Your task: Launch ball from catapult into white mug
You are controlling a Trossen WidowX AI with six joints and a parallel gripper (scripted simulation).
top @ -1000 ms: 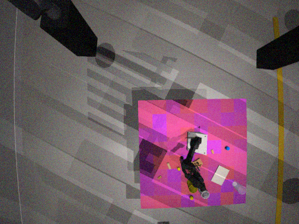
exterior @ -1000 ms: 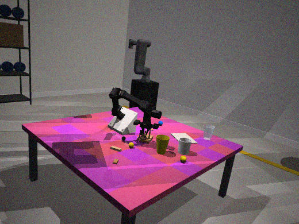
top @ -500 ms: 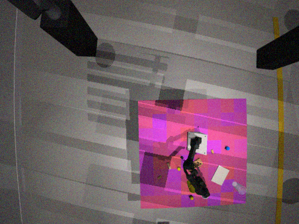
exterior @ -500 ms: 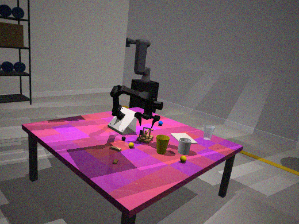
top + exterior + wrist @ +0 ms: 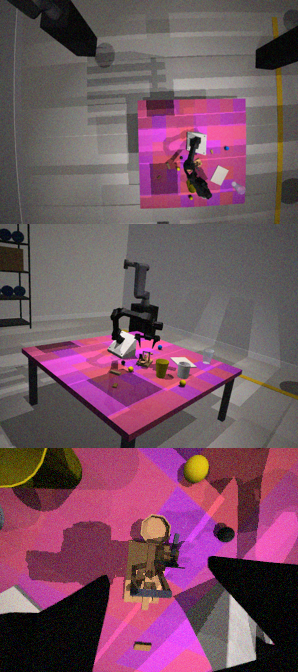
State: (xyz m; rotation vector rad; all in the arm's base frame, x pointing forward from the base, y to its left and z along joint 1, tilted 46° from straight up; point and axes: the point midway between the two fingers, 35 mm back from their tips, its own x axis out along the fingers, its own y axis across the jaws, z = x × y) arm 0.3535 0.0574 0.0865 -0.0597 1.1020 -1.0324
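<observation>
The small wooden catapult (image 5: 197, 163) (image 5: 146, 363) (image 5: 128, 560) stands on the table. Its round cup (image 5: 155, 528) looks empty. My gripper (image 5: 146, 344) (image 5: 159, 570) is open and empty above the catapult, with its fingers on either side in the wrist view. The white mug (image 5: 183, 371) stands upright to the right of the olive-yellow cup (image 5: 162, 369) (image 5: 191, 187). One yellow ball (image 5: 130, 369) (image 5: 196, 468) (image 5: 178, 169) lies near the catapult, another yellow ball (image 5: 183, 383) (image 5: 191, 197) in front of the mug. The arm largely hides the mug in the top view.
A blue ball (image 5: 226, 148) (image 5: 160, 347), a black ball (image 5: 181, 157) (image 5: 123, 362) (image 5: 223, 532), a white slab (image 5: 219, 175) (image 5: 184, 360), a clear cup (image 5: 208, 356) and small wooden blocks (image 5: 115, 372) (image 5: 142, 646) lie around. The arm stands by a white wedge (image 5: 129, 348).
</observation>
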